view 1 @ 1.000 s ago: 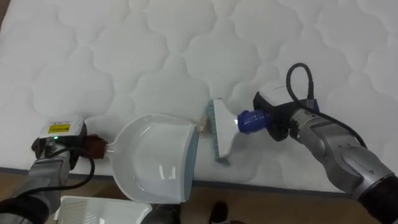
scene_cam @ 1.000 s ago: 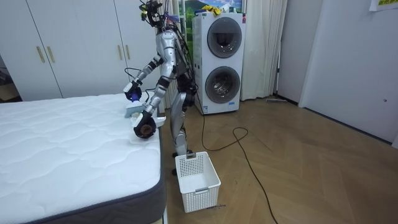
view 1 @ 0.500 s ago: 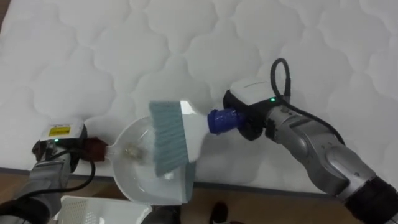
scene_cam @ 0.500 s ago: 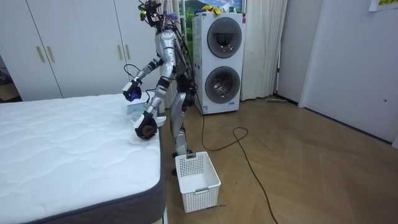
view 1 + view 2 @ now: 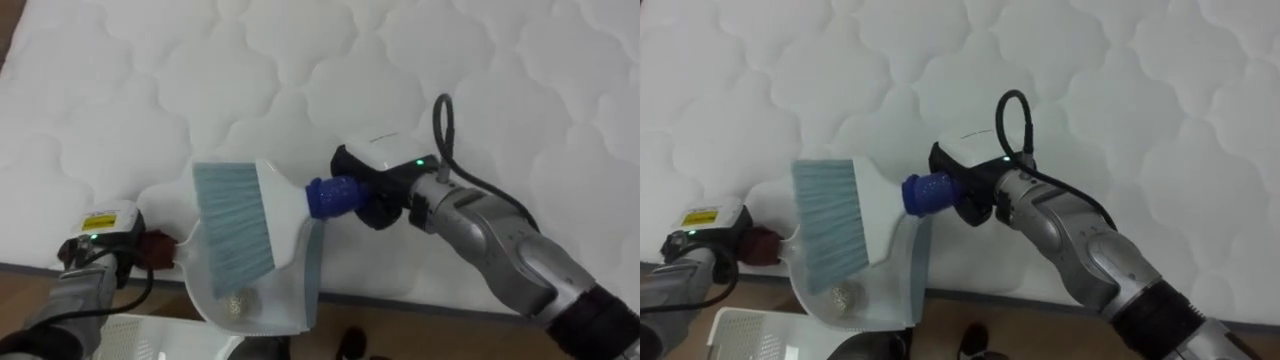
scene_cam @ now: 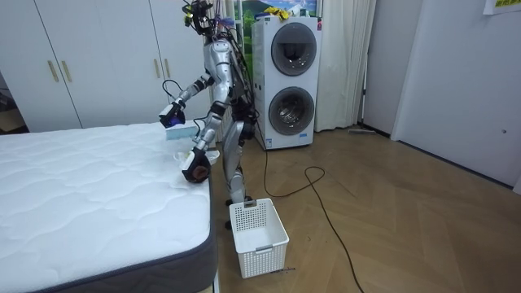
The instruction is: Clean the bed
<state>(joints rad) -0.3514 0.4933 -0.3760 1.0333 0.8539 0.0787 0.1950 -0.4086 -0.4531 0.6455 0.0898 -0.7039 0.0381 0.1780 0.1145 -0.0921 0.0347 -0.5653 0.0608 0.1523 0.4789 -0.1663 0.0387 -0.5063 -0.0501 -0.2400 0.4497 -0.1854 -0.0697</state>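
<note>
**Desk:** What's on the left?

**Reporter:** At the near edge of the bed [image 5: 300, 60], the left robot hand [image 5: 98, 232] grips a white dustpan [image 5: 290, 295] by its handle. The pan hangs off the mattress edge, and a small pale scrap [image 5: 238, 301] lies inside it.

**Desk:** And to the right?

**Reporter:** A brush [image 5: 235, 225] hangs over the pan with its bristles down. The right robot hand [image 5: 385, 195] is closed round its blue handle [image 5: 330, 197], above the mattress.

**Desk:** How is the step done well?

**Reporter:** Likely by tipping the pan back so the scrap cannot roll out. The brush should then lift clear without flicking. After that the pan can be emptied over the white basket [image 5: 140, 338] below the bed's edge.
</note>
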